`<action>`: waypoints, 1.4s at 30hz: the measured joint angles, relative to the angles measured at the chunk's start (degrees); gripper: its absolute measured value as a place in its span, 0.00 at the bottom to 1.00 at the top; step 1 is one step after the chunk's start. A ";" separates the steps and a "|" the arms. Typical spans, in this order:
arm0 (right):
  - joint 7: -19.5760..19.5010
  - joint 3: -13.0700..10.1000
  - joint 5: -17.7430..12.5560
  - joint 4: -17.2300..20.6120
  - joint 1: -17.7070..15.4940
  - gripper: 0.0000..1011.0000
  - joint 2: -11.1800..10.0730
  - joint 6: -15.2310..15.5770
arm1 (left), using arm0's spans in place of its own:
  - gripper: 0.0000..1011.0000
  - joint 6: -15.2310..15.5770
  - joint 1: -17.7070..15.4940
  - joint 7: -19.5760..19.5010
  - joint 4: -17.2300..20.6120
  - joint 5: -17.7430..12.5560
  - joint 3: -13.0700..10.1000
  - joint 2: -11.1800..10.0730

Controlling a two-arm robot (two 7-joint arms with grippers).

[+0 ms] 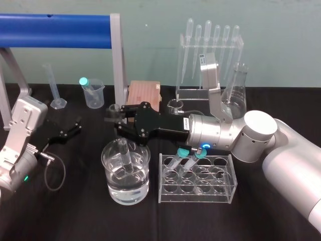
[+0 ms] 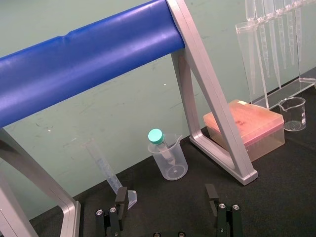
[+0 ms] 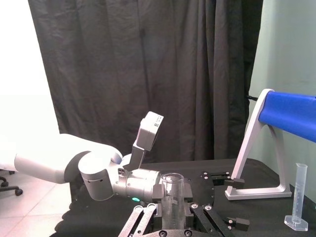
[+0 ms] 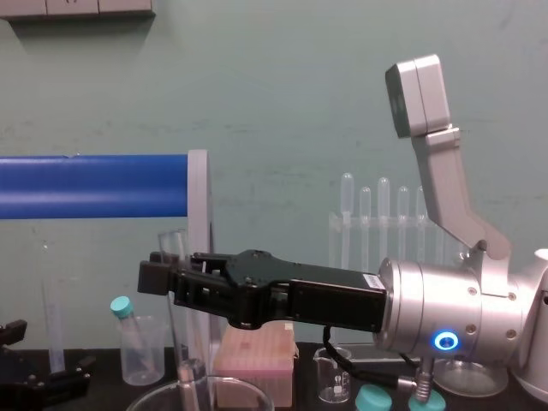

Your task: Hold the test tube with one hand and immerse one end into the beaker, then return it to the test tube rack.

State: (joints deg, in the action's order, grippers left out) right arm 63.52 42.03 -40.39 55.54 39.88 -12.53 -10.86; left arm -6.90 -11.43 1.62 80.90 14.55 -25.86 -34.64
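The test tube (image 1: 124, 155) stands upright with its lower end down inside the wide glass beaker (image 1: 108, 160), which holds water. My right gripper (image 1: 120, 120) is above the beaker and shut on the tube's upper part. In the right wrist view the clear test tube (image 3: 173, 195) sits between the black fingers (image 3: 143, 217). The chest view has the test tube (image 4: 177, 300) held by the right gripper (image 4: 167, 276) over the beaker's rim (image 4: 154, 396). The clear test tube rack (image 1: 197, 179) stands just right of the beaker. My left gripper (image 1: 67, 133) rests open at the left, its fingers (image 2: 121, 197) apart.
Two teal-capped tubes (image 1: 183, 154) lean in the rack. At the back stand a plastic beaker with a capped tube (image 1: 93, 93), a graduated cylinder (image 1: 55, 90), a pink box (image 1: 144, 93), a pipette stand (image 1: 210, 50) and a conical flask (image 1: 235, 88). A blue bar (image 1: 55, 23) spans the back left.
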 joint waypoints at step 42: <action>-1.48 -4.74 -3.63 10.78 -2.14 0.22 -3.23 -3.11 | 0.99 0.00 0.00 0.00 0.00 0.00 0.00 0.00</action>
State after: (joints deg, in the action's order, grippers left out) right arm 62.05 37.30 -44.03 66.32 37.74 -15.77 -13.98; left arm -6.90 -11.43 1.62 80.90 14.55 -25.86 -34.65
